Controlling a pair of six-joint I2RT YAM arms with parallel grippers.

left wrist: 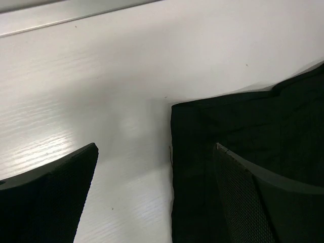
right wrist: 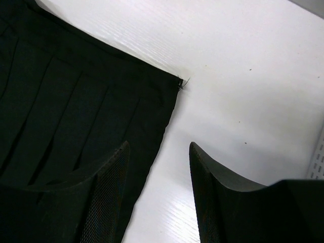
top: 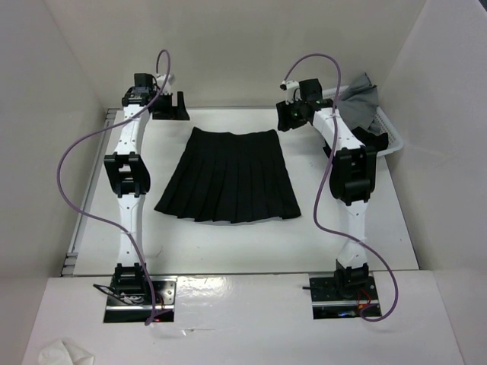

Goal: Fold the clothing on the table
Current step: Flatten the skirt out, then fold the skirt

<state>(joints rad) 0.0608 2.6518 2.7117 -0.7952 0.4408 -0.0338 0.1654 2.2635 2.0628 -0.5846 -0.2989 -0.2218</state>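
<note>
The clothing, a black pleated skirt (top: 228, 175), lies flat on the white table (top: 380, 228), waistband towards the back and hem towards the arms. My left gripper (top: 169, 106) is open by the waistband's left corner. In the left wrist view the gripper (left wrist: 156, 147) straddles the skirt's (left wrist: 253, 116) edge, one finger over bare table and the other over fabric. My right gripper (top: 289, 115) is open by the waistband's right corner. In the right wrist view the gripper (right wrist: 159, 144) stands with one finger above the skirt (right wrist: 76, 101) and the other above the table. Neither gripper holds anything.
A white mesh basket (top: 388, 133) sits at the back right behind the right arm, with a grey cloth (top: 364, 95) in it. White walls close in the table on three sides. A crumpled white item (top: 65, 353) lies on the near ledge at the left.
</note>
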